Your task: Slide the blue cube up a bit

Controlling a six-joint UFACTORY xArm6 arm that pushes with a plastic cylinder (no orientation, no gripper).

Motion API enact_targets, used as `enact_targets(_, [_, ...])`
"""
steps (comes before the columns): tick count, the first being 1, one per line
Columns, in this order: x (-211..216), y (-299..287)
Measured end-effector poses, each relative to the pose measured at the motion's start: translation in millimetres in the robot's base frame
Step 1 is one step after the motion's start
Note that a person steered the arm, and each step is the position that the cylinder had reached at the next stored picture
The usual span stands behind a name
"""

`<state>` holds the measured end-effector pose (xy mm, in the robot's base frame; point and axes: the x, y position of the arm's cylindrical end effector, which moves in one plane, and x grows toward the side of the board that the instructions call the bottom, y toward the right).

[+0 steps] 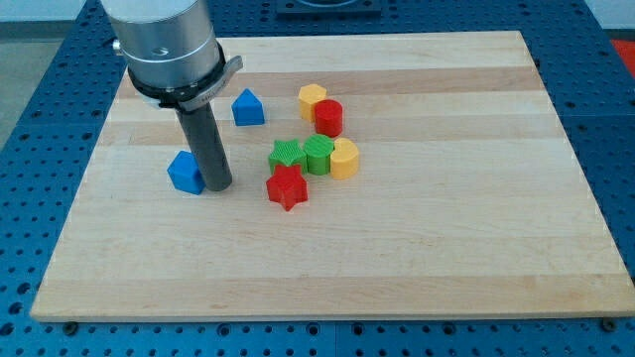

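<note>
Two blue blocks lie on the wooden board (417, 248). One blue block (185, 173) sits at the view's left, the other blue block (247, 107) higher up and to its right. Only the upper one has a peaked top; the lower one looks like the cube. My tip (217, 187) stands on the board right beside the lower blue block, at its right side, touching or nearly touching it. The rod hides a little of the board behind it.
A red star (287, 188) lies right of my tip. Above it are two green blocks (287, 155) (318, 155) and a yellow block (344, 158) in a row. A yellow block (313, 97) and a red cylinder (328, 118) sit higher up.
</note>
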<state>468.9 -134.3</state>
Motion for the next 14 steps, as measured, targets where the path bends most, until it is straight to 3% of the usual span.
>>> enact_targets(7, [35.2,5.1])
enact_targets(9, [47.6,-22.4])
enact_targets(11, [2.4,-25.8])
enact_targets(14, [-12.1,-31.0])
